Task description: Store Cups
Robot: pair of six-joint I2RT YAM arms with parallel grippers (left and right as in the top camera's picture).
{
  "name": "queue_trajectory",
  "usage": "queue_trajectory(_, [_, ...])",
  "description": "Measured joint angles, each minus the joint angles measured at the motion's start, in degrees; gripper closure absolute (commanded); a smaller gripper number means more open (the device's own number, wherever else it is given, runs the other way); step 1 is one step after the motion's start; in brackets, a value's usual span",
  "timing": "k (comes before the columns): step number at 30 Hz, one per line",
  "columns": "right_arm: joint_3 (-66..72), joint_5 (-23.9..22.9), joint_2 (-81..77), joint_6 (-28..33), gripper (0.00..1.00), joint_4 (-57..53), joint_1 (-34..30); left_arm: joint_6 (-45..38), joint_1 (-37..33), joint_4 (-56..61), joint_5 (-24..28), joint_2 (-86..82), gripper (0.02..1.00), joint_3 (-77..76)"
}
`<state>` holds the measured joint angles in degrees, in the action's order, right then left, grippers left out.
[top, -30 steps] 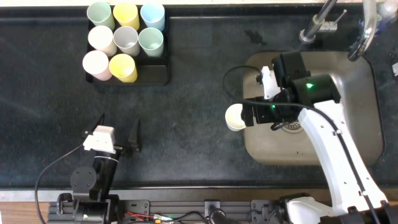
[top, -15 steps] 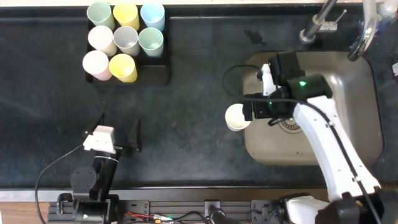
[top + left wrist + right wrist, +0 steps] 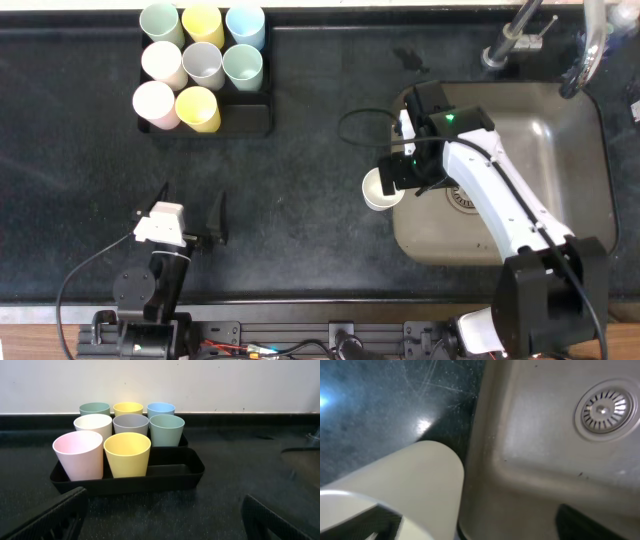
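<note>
From where I stand, the dark counter [image 3: 300, 230] lies open between the two arms. A broad bare stretch runs from the sink's left lip across to the black tray [image 3: 255, 122] at the far left. The steel sink [image 3: 540, 215] takes up the right side. Its rounded lip drops away just beside the cream cup [image 3: 376, 190], and the faucet [image 3: 512, 38] stands behind it, well apart from the arm.

Eight cups stand upright in the tray. The one free compartment [image 3: 172, 469] is at the corner nearest the arms on the sink side, beside the yellow cup [image 3: 127, 454] and in front of the pale green cup [image 3: 167, 429].

The left gripper [image 3: 191, 212] sits low near its base, its fingers spread wide, facing the tray. The right gripper [image 3: 472, 512] is at the sink's left lip, right up against the cream cup. Its fingers stand wide apart, and the cup lies against one of them with its rim overlapping that finger.

I can't make out whether that finger is inside the cup's mouth, or whether the cup stands on the counter or hangs clear of it. From above, the gripper's body covers the cup's sink-side edge.

The cup is plain cream and tapered, mouth up, with its narrower base over the counter just beside the lip. The drain [image 3: 602, 410] is well off to the side.
</note>
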<state>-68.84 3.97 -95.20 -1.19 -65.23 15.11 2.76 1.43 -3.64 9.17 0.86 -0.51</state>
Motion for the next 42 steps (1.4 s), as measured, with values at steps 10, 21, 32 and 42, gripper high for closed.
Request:
queue_trajectory(10, [0.00,-1.03,-0.02,0.11,0.836,0.68,-0.02,0.00,0.00,0.00,0.00,0.00,0.018,0.00])
queue_trajectory(21, [-0.33,-0.04,0.33,-0.07,0.958,1.07,0.94,0.00,0.00,0.00,0.00,0.00,0.018,0.00])
queue_trajectory(32, [-7.85,2.40,5.25,-0.11,0.958,-3.43,1.90,0.00,0.00,0.02,0.00,0.00,0.018,0.00])
queue_trajectory(42, [-35.28,4.81,7.19,-2.64,0.961,-9.94,5.57,0.00,0.00,0.00,0.00,0.00,0.018,0.00])
